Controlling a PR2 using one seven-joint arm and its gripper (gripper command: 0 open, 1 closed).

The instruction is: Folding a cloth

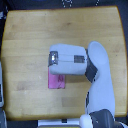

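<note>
The pink cloth [56, 82] lies flat on the wooden table [30, 40], just below the middle. Only its lower part shows as a small magenta rectangle; the rest is hidden under the gripper head. My gripper [52, 57] hangs directly over the cloth's upper edge, its white and grey head pointing toward the exterior view's left. The fingers are hidden from this top-down view, so I cannot tell whether they are open or shut, or whether they hold the cloth.
The white arm [100, 85] runs from the bottom right of the view up to the gripper. The table's edges border dark floor at the top and sides. A pale object [1, 90] sits at the left edge.
</note>
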